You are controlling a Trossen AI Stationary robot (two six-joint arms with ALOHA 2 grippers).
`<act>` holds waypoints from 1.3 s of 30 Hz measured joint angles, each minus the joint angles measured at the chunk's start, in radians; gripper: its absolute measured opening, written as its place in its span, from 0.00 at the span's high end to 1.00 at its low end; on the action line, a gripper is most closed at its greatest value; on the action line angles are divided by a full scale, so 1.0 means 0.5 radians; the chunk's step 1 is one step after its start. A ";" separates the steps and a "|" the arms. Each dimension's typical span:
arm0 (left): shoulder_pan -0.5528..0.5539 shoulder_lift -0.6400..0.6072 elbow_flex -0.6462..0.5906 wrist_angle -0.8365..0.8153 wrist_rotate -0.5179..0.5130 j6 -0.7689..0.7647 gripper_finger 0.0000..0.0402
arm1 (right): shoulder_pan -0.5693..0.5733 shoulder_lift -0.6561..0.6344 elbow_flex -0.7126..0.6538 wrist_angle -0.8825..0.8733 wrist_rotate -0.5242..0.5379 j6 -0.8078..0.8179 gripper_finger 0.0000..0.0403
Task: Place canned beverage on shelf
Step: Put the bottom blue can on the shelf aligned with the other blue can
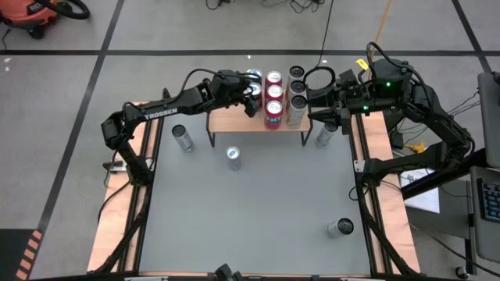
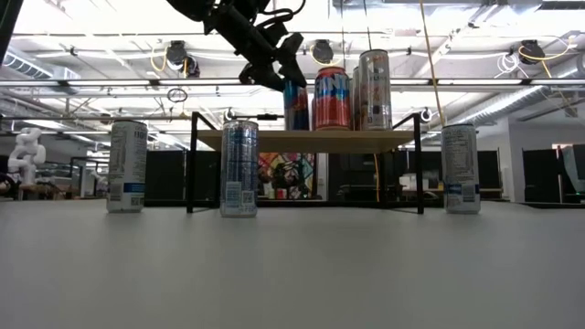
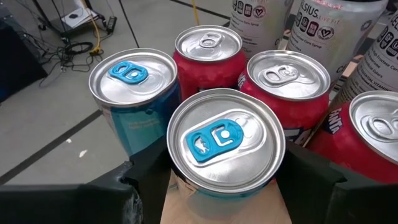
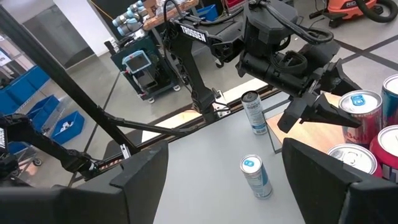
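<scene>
Blue-tab can point(image 3: 225, 142) sits between my left gripper's point(image 1: 251, 99) fingers, jaws parted around it, standing on the shelf point(image 1: 234, 119) beside the red cans point(image 1: 273, 97); I judge it's being released. Right gripper point(image 1: 322, 101) waits open by the shelf's other end.

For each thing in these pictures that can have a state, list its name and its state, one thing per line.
Left gripper: fingers either side of a blue-tab can, over the shelf.
Blue-tab can: upright, sealed, on the shelf.
Shelf: cans grouped at its right end.
Red cans: upright on the shelf.
Right gripper: open, empty, beside the shelf.
Table cans: upright, off the shelf.
</scene>
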State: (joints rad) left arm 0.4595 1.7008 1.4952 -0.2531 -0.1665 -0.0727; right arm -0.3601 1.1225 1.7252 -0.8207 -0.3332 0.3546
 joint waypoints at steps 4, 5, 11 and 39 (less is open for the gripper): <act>0.000 -0.001 0.000 0.002 -0.006 0.001 0.32 | 0.000 0.000 0.000 0.000 0.000 0.000 0.31; 0.000 -0.002 0.000 0.002 -0.010 0.001 0.30 | 0.000 0.000 0.000 0.000 0.000 0.000 0.31; 0.000 -0.002 0.000 0.025 -0.052 0.003 0.27 | 0.000 0.000 0.000 -0.001 0.000 0.000 0.31; -0.271 -0.377 -0.096 -0.663 0.030 -0.455 0.34 | 0.003 0.084 0.001 -0.001 0.047 -0.031 0.31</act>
State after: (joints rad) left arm 0.3239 1.5121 1.4469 -0.5847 -0.1514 -0.3004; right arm -0.3584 1.1643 1.7256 -0.8211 -0.3099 0.3392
